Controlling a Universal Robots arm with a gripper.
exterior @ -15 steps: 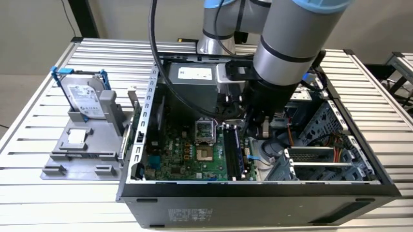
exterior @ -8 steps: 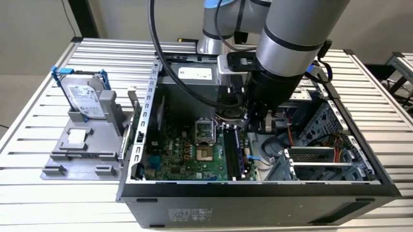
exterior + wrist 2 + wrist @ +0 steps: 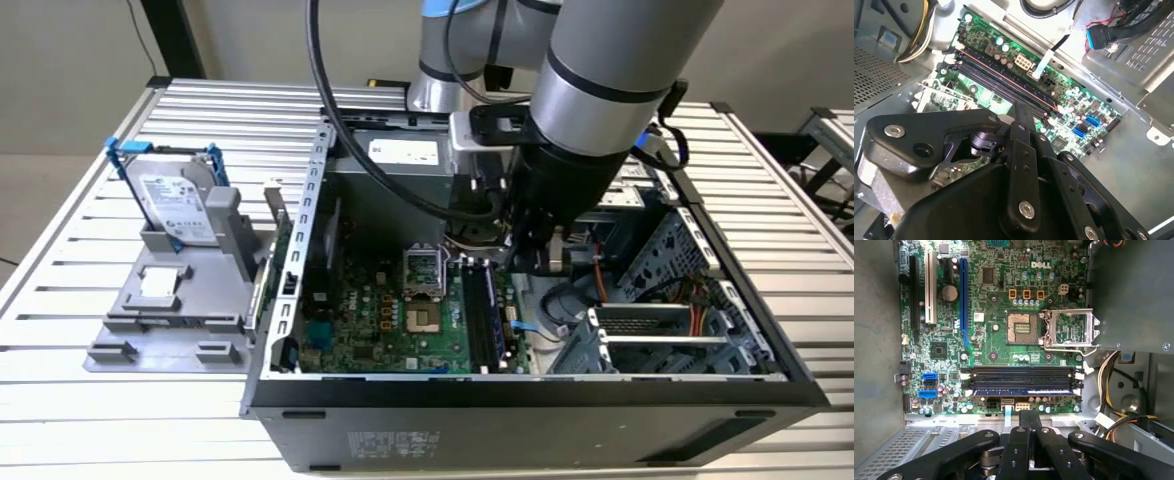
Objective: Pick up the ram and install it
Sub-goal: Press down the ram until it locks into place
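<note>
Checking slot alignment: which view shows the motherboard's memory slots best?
The first wrist view: the memory slots lie square-on, visible end to end. The second wrist view shows them slanted; the exterior view, steeply foreshortened.

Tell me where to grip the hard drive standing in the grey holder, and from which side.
Grip the hard drive across its thin thickness near the top edge, coming from above. It stands nearly upright in the grey holder, which covers its lower end; its blue bracket frames the sides.
</note>
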